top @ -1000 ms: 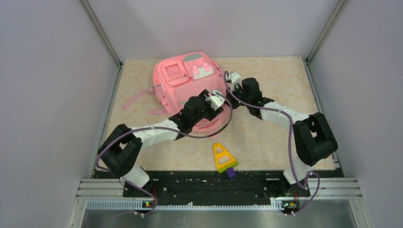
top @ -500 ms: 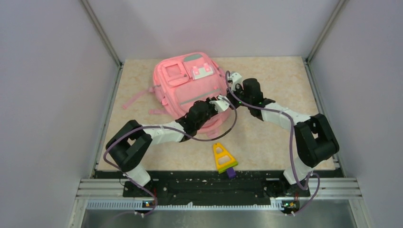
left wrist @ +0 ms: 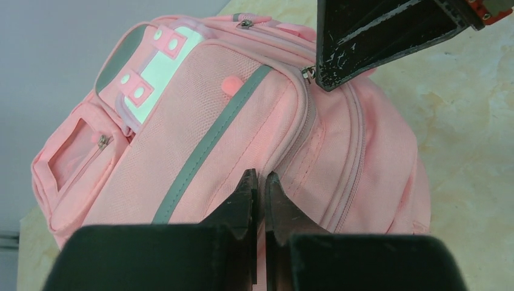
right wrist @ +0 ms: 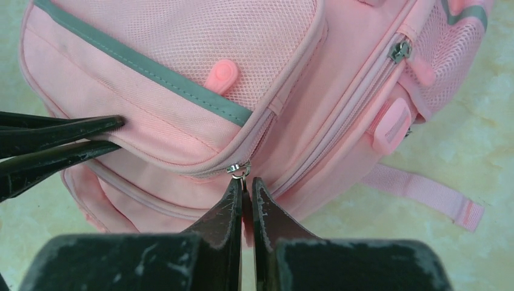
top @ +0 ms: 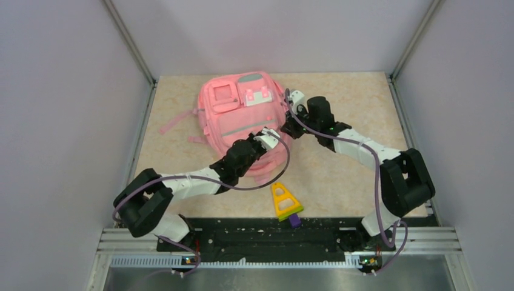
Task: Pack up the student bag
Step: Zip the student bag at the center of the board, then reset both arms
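Right tool [right wrist: 244, 188] pinches the zipper pull [right wrist: 240, 170] on the student bag [top: 233, 112]; left tool [left wrist: 259, 182] closed too (at the pocket seam [left wrist: 290, 156]).

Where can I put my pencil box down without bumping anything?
Bare table shows at the far right, between the student bag and the wall, and near left, by the bag's straps. It's crowded where the left claw and right claw meet at the bag.

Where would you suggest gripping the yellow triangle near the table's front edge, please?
Probably at the narrow far tip of the yellow triangle, coming straight down from above: it lies flat, and the tip is slim enough to pinch.
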### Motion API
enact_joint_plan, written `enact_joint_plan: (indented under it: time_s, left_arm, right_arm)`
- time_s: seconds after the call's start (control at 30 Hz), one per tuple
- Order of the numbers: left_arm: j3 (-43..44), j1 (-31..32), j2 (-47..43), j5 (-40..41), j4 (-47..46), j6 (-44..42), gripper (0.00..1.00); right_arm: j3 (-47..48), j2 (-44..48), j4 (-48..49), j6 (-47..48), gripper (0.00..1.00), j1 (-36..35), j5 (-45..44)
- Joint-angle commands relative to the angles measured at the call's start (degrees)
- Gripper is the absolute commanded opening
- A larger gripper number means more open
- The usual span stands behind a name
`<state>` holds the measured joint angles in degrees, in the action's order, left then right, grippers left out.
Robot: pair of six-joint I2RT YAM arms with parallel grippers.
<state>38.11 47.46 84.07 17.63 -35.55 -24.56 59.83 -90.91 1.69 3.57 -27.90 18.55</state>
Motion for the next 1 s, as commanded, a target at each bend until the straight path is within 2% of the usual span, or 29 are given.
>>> enact_joint_plan:
  time_s: [0.0,0.47,0.8,0.83,0.87,0.9,0.93,0.97]
  left_arm:
    - [-3.63,-1.49,-5.63,12.34,6.14,3.96,0.0]
    - [-8.49,-1.47,-16.1,10.67,12.02,8.42,0.0]
    - [-8.78,-1.56,-18.29,9.51,14.61,9.29,0.0]
    - [-8.59,-1.58,-18.45,9.45,14.98,9.87,0.01]
    - [-8.25,-1.62,-18.57,9.45,15.58,10.87,0.11]
    - [-7.53,-1.72,-18.63,9.4,16.31,12.41,0.29]
    - [-6.89,-1.9,-18.68,9.25,17.09,13.64,0.52]
    - [-6.24,-2.1,-18.8,8.78,18.01,14.94,0.64]
  right_arm:
    - [3.29,0.82,-2.12,3.14,0.0,1.97,-8.17]
    - [12.46,-7.22,3.27,5.17,0.0,1.01,-9.1]
    - [17.39,-11.11,4.36,5.05,0.0,1.01,-6.65]
    - [17.23,-10.66,4.34,4.45,0.03,1.01,-6.4]
    - [16.82,-10.01,4.29,3.67,0.14,1.01,-6.15]
    - [16.11,-9.22,4.4,2.58,0.28,1.01,-5.82]
    - [15.24,-8.08,4.72,1.84,0.44,1.05,-5.28]
    - [14.02,-6.82,4.98,1.08,0.58,1.09,-4.89]
